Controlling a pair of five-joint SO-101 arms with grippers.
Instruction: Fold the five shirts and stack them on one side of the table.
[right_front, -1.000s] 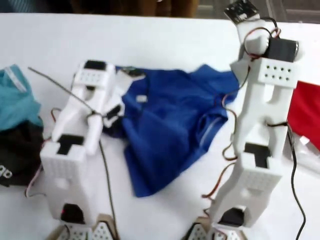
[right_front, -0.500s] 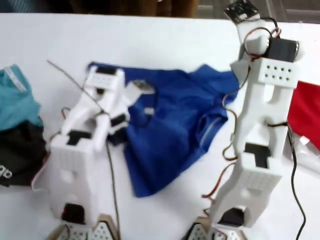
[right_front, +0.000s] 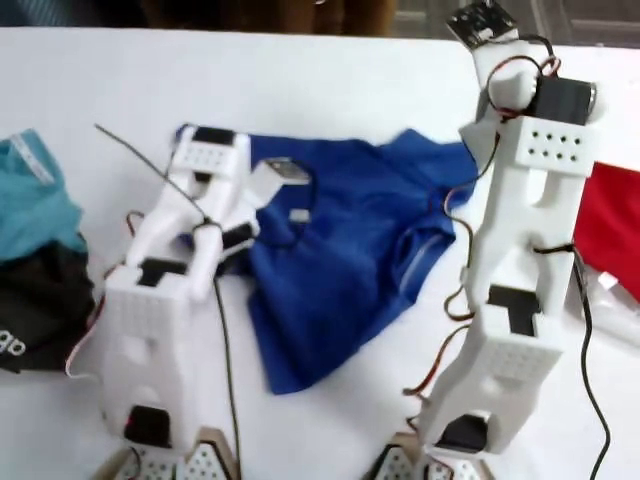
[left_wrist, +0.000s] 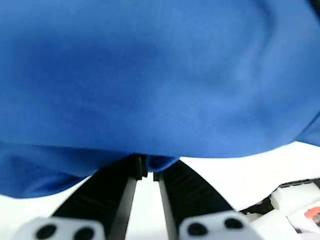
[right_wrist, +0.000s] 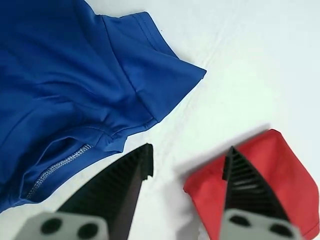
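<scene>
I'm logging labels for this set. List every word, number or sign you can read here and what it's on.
No text here can be read.
White print on the black shirt: cut off at the picture's edge and blurred, unreadable.
White tag on the blue shirt: too small to read.

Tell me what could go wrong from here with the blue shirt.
The left gripper is shut on just a thin edge of the blue shirt, so the fabric might slip out mid-fold. The right gripper is open, partly over the red shirt; lowering there could snag the wrong garment.
</scene>
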